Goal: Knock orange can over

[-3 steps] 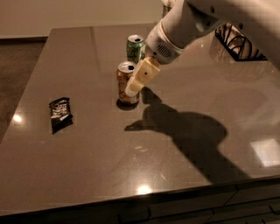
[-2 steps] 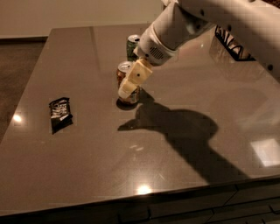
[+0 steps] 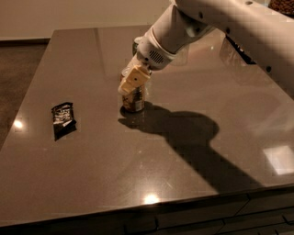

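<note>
Camera view: the orange can (image 3: 133,101) stands upright on the table (image 3: 92,174), slightly toward 10 o'clock from the picture's centre, with its base flat on the surface. The end effector (image 3: 133,80), a cream-coloured part at the tip of the white arm (image 3: 183,27), sits over the can's upper portion and hides the lid; it appears to be in contact with the top edge, though the exact point of contact is covered. The end effector is partly open. The arm enters from 1 o'clock and slopes down toward 7 o'clock. This placement is for grasping: the end effector is closing around the can to grip it. The grasping step is judged to be under way, and the can is not tilted. A dark snack packet (image 3: 63,117) lies flat at 9 o'clock from the can, well apart from it. The arm's shadow (image 3: 183,133) runs from the can's base toward 4 o'clock. The table is a glossy brown slab carrying a bright light reflection (image 3: 150,198) at 6 o'clock. A pale wall (image 3: 69,13) closes the scene at 12 o'clock, dark floor (image 3: 14,69) shows at 9 o'clock, and a cabinet front (image 3: 206,220) runs beneath the near table edge.
</note>
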`<state>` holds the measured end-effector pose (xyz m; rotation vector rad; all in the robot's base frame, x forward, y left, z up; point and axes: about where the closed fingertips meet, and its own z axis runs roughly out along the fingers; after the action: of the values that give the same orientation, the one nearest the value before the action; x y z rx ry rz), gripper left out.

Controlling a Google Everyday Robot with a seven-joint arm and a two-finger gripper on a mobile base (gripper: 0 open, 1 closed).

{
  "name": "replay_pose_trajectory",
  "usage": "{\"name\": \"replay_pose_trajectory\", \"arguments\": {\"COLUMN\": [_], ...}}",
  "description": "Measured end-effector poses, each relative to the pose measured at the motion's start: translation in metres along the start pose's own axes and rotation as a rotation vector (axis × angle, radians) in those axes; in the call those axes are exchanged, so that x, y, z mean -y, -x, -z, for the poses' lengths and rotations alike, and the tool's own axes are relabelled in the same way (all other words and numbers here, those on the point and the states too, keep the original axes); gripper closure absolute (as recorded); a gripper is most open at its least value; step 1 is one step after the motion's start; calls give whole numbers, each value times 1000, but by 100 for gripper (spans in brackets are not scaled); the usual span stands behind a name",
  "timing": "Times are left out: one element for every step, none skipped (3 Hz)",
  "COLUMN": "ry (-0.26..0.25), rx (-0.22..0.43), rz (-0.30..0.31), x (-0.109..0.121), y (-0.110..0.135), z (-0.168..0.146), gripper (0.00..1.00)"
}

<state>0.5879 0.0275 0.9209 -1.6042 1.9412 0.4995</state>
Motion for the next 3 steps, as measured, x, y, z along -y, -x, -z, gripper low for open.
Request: {"name": "replay_pose_trajectory", "arguments": {"ry": [-14,-36,-36], "rx": [-4,-99,-284], "rz": [-37,-66,-16], "x": [3,4,-14], "y": [-3,-16,-28], "z": [15,44,62], "gripper": [72,96,100]}}
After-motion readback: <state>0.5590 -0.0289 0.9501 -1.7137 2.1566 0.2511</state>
